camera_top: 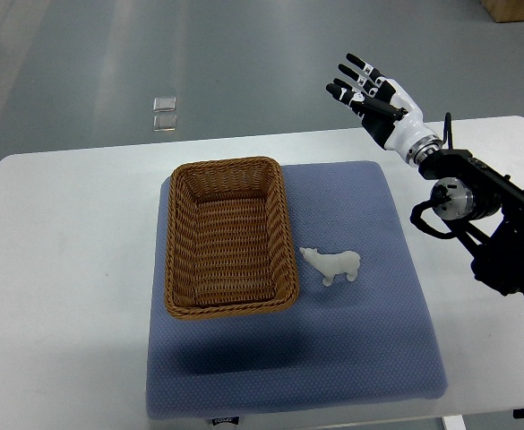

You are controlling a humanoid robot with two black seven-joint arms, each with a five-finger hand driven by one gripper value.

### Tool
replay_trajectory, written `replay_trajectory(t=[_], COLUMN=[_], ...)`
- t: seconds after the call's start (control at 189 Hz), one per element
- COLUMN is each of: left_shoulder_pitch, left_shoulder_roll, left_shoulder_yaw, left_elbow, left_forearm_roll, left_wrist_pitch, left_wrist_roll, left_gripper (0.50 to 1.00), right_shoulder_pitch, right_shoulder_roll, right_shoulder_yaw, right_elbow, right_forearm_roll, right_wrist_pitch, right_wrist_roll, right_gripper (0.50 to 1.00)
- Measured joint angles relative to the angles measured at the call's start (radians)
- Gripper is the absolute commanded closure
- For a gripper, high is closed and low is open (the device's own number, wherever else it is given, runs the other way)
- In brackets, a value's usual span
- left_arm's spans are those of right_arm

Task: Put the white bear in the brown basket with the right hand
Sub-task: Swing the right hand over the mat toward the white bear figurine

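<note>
We count one white bear (pixel 331 265), standing on the blue mat (pixel 360 349) just right of the one brown basket (pixel 230 236), near its near right corner and apart from its rim, with nothing inside the basket. We see one robot hand, the right hand (pixel 367 95), raised over the far right edge of the white table (pixel 64 260), well away from the bear, its fingers (pixel 351 70) spread loose and holding nothing.
</note>
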Motion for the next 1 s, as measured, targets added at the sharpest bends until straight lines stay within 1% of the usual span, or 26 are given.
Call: replay_trajectory(t=[0.137, 0.227, 0.323, 0.434, 0.534, 0.613, 0.709, 0.814, 0.894, 0.999], left_shoulder_pitch=[-0.003, -0.004, -0.004, -0.004, -0.004, -0.004, -0.004, -0.004, -0.005, -0.012], left_shoulder_roll=[0.000, 0.000, 0.000, 0.000, 0.000, 0.000, 0.000, 0.000, 0.000, 0.000], left_shoulder_yaw=[0.000, 0.000, 0.000, 0.000, 0.000, 0.001, 0.002, 0.001, 0.001, 0.000], left_elbow=[-0.005, -0.011, -0.013, -0.022, -0.026, -0.026, -0.026, -0.027, -0.028, -0.028], left_forearm_roll=[0.000, 0.000, 0.001, 0.001, 0.001, 0.001, 0.001, 0.001, 0.001, 0.001], left_wrist_pitch=[-0.001, -0.001, -0.002, -0.002, -0.003, -0.003, -0.003, -0.003, -0.003, -0.003], left_wrist_roll=[0.000, 0.000, 0.000, 0.000, 0.000, 0.000, 0.000, 0.003, 0.015, 0.036], left_gripper=[0.500, 0.500, 0.500, 0.500, 0.500, 0.500, 0.500, 0.500, 0.500, 0.500], right_shoulder_pitch=[0.087, 0.187, 0.336, 0.553, 0.697, 0.743, 0.758, 0.755, 0.750, 0.723], right_shoulder_roll=[-0.096, -0.170, -0.253, -0.310, -0.348, -0.360, -0.365, -0.368, -0.375, -0.391], right_shoulder_yaw=[-0.158, -0.316, -0.515, -0.731, -0.820, -0.842, -0.850, -0.861, -0.881, -0.902], right_elbow=[0.053, 0.073, 0.098, 0.138, 0.220, 0.278, 0.321, 0.342, 0.365, 0.412], right_forearm_roll=[-0.189, -0.299, -0.365, -0.379, -0.316, -0.219, -0.131, -0.107, -0.103, -0.103], right_wrist_pitch=[-0.013, 0.017, 0.128, 0.266, 0.384, 0.427, 0.436, 0.410, 0.363, 0.260], right_wrist_roll=[-0.024, -0.049, -0.113, -0.240, -0.332, -0.390, -0.453, -0.482, -0.487, -0.488], right_gripper=[0.574, 0.574, 0.574, 0.574, 0.574, 0.574, 0.574, 0.576, 0.576, 0.579])
